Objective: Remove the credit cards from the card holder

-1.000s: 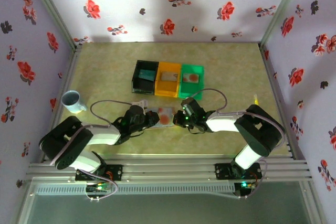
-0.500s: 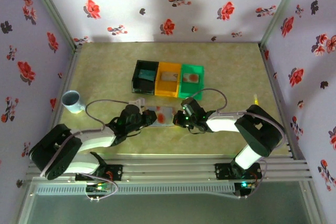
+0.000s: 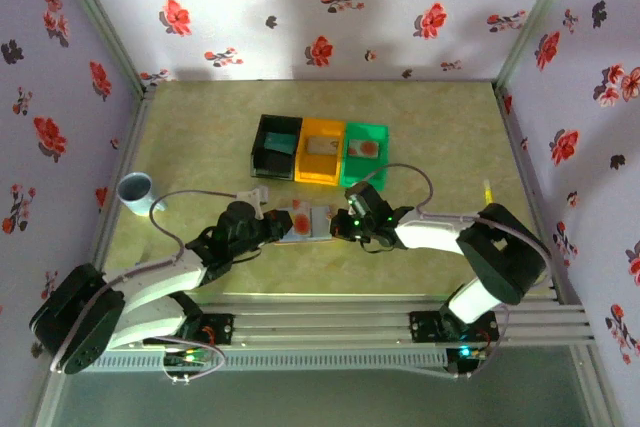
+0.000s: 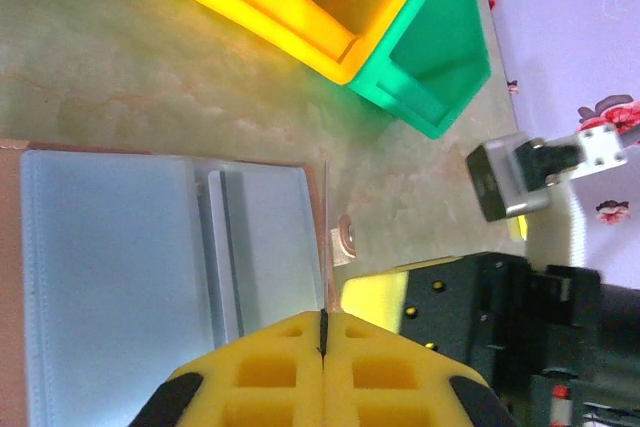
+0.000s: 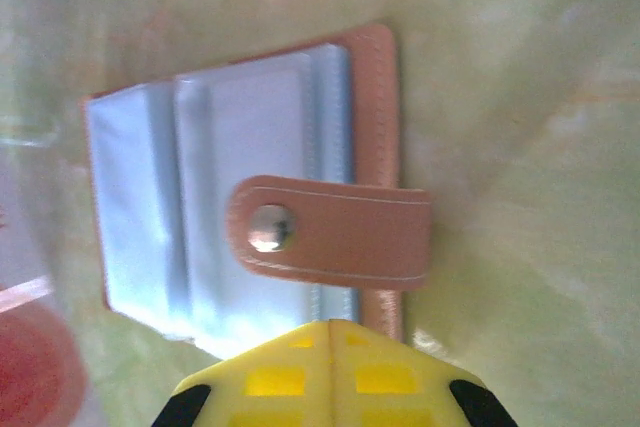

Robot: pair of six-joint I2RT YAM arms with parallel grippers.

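The left gripper (image 4: pixel 323 332) pinches the pale card (image 3: pixel 300 217), just left of the open card holder (image 5: pixel 140 197). The right gripper (image 5: pixel 332 332), fingers pressed together, touches its edge.

The top external camera sits high behind the arm bases and looks down and forward over the whole desk (image 3: pixel 440 137) from a distance. The left wrist camera rides low and close, looking across the desk past the open card holder (image 4: pixel 120 277) toward the orange bin (image 4: pixel 290 7) and green bin (image 4: pixel 440 57) (both also seen from above). The right wrist camera looks almost straight down, very near, on the same card holder, which all three views share.
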